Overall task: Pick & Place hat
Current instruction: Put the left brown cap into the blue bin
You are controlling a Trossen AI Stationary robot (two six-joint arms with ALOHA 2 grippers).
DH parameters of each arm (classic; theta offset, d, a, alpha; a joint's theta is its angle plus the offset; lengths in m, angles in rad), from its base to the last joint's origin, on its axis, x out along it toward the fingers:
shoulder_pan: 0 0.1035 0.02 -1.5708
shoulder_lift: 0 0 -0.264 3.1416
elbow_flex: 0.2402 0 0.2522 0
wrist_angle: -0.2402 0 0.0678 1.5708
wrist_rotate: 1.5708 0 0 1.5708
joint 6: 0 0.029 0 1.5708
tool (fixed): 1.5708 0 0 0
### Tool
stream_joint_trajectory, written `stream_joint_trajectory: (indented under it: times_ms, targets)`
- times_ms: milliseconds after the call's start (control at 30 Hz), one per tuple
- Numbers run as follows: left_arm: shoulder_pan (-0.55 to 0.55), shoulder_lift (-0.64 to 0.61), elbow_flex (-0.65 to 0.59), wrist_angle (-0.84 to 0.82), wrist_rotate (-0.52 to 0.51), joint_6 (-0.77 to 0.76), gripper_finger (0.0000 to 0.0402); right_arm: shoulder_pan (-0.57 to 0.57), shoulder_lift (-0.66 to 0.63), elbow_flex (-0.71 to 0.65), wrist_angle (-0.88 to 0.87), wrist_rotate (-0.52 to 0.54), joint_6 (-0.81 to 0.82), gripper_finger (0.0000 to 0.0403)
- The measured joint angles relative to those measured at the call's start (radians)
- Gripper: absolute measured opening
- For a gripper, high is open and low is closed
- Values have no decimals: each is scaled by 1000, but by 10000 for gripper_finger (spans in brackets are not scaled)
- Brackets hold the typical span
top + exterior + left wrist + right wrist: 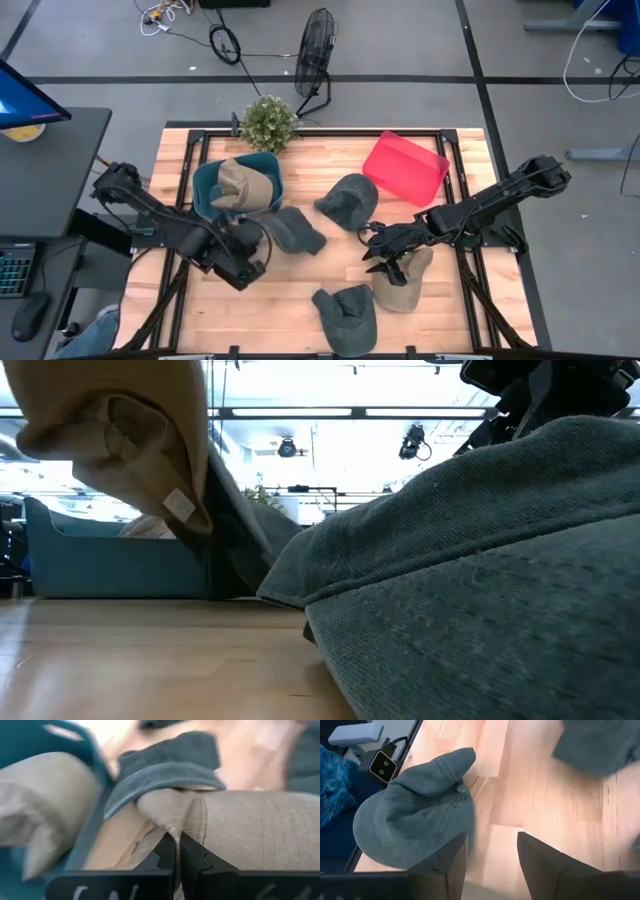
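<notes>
Gripping: left gripper (176, 851) clamped on tan hat (250, 827), beside teal bin (205, 180).
Right gripper (490, 857): spread, holding nothing, above beige hat (405, 285).

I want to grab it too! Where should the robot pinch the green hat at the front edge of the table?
Probably the brim of the green hat: it lies flat and thin, sticking out toward the front edge of the table, so the fingers can close across it. The open right gripper could come straight down from above; the folded crown looks too wide and floppy.

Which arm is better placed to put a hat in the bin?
Left: its end effector is shut on a tan hat beside the bin; the right end effector is open, farther off.
</notes>
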Motion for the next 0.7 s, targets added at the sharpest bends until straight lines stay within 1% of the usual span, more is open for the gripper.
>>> stream_joint_trajectory:
  times_ms: [67, 133, 233, 367, 433, 567, 700]
  targets:
    - [4, 0, 32, -56, -1, -31, 14, 0, 0, 0, 3, 0, -17, 176]
    - [4, 0, 62, -54, -2, -43, 15, 0, 0, 0, 4, 0, -35, 176]
    - [0, 0, 103, 8, -2, -31, 10, 0, 0, 0, 8, 0, -58, 176]
    - [-10, 2, 116, 147, -1, 88, 7, 0, 0, 0, 19, 0, -100, 176]
    - [-10, 1, 126, 144, -9, 92, 8, 0, 0, 0, 23, 6, -124, 176]
    - [-6, 1, 141, 82, -51, 89, 8, 0, 0, 0, 24, 23, -153, 176]
    - [-14, 1, 174, 149, -55, 113, 8, 0, 0, 0, 24, 24, -154, 176]
